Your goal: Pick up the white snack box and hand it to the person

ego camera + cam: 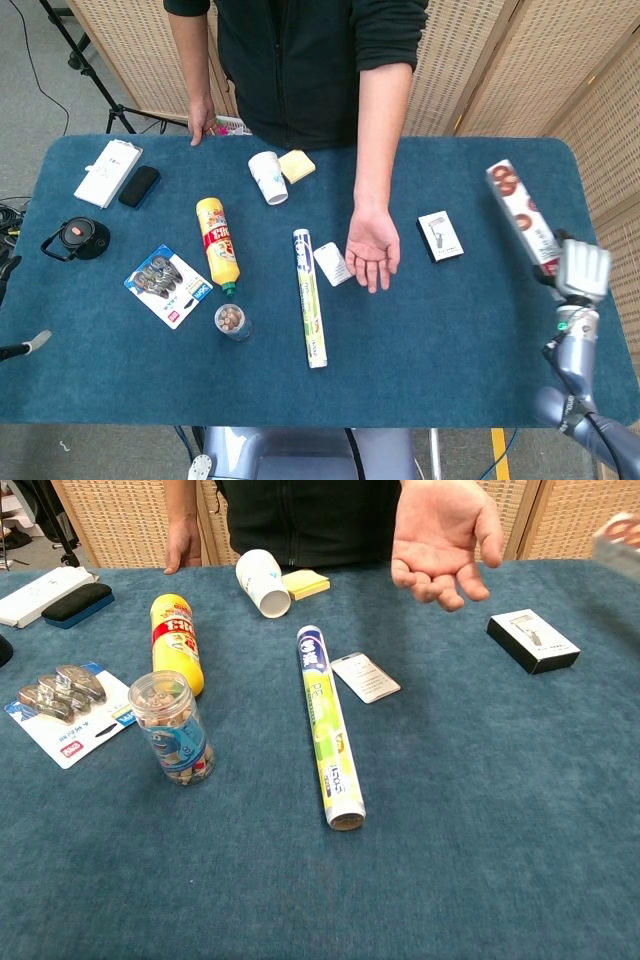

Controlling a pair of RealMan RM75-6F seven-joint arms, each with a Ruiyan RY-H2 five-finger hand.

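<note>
My right hand (584, 270) grips the near end of the long white snack box (520, 212), lifted above the table's right side in the head view. In the chest view only a corner of the snack box (620, 532) shows at the top right edge. The person's open palm (372, 255) is held out over the table's middle, well left of the box; the same palm (440, 535) faces up in the chest view. My left hand is out of the chest view but shows at the left edge of the head view.
A small black-and-white box (440, 236) lies where the snack box was. A long green-white tube (310, 297), white card (332, 264), yellow bottle (218, 243), clear jar (232, 321), paper cup (268, 176), sticky notes (296, 165) and a blue blister pack (168, 284) fill the left half.
</note>
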